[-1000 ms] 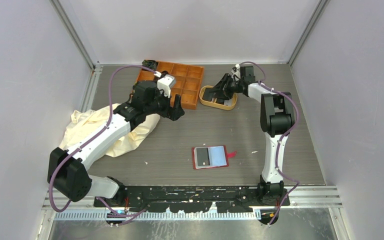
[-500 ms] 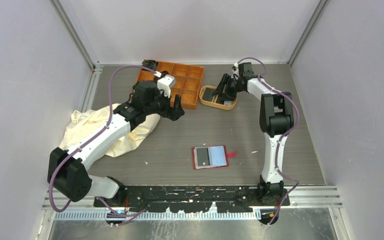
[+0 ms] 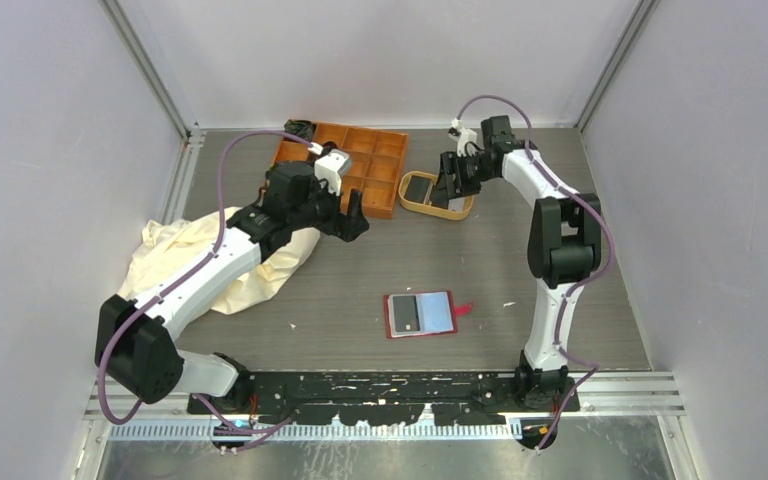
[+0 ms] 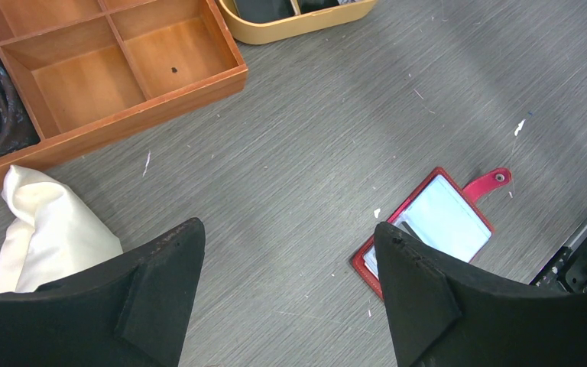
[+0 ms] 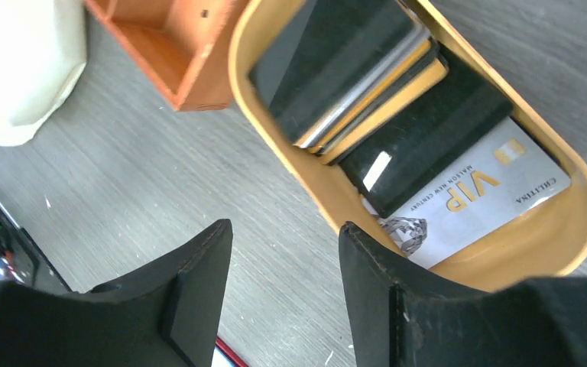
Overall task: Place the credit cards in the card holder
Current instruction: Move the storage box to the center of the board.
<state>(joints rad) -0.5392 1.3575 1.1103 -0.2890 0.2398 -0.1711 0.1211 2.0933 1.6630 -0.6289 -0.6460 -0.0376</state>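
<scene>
One card holder (image 3: 420, 314), one tray (image 5: 550, 252), at least four stacked credit cards (image 5: 336, 61), one compartment box (image 3: 380, 165), one cloth (image 3: 175, 255).

Open lane mid-table; clutter at far edge & left side.

The grey wood-grain table top (image 3: 360, 270) lies bare btwn the two arms, w/ only the red folding card holder (image 3: 420, 314) spread flat near the front rail. At the far edge, the orange wooden compartment box (image 3: 360, 165) & tan oval tray (image 3: 430, 212) stand just beside each other, w/ a narrow gap btwn. The tray's rim walls in the stacked black & light-grey cards (image 5: 428, 130), whose tops are open from above. The right gripper (image 5: 284, 229) hangs over the tray's near rim, jaws apart, nothing btwn. A crumpled cream cloth (image 3: 165, 250) fills the left side under the left arm. The left gripper (image 4: 290, 237), jaws wide, hovers near the box's front edge.
</scene>
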